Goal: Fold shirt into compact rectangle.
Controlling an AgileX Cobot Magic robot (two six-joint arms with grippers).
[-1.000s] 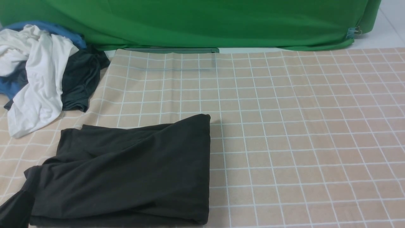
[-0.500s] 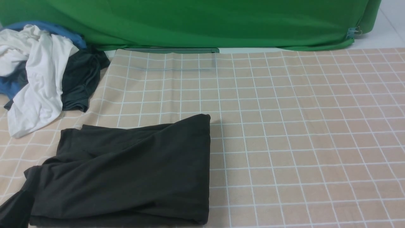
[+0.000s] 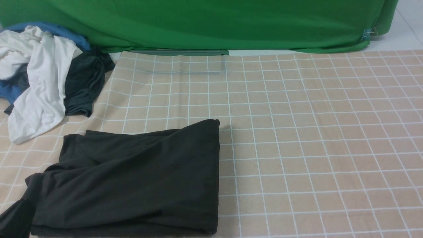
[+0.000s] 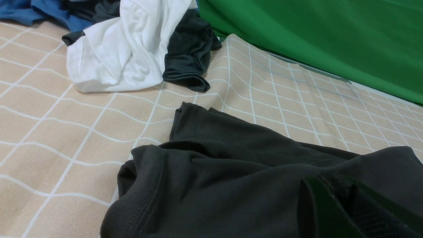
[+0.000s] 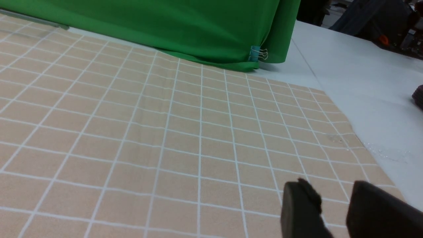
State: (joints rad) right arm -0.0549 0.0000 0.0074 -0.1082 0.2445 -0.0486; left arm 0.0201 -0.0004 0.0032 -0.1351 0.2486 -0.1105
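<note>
Nearest to us lies the shirt, a black garment folded into a rough rectangle on the checked cloth; its right edge runs straight and clean, while its left side is looser, with a ridge of fabric crossing it and a ribbed hem bunched at the near left corner. No print or label shows on the face turned up. The left gripper hangs above the shirt's near side with its jaws drawn together; we cannot tell whether any fabric is caught between them. Well to the right of the shirt, over bare checked cloth, the right gripper hangs with its dark fingers a little apart and nothing between them. Beyond the shirt's far left corner lies a heap of clothes: a white garment, a dark grey one beside it, and a blue one beneath. Farthest from the shirt hangs the green backdrop, held by a binder clip at its right end.
</note>
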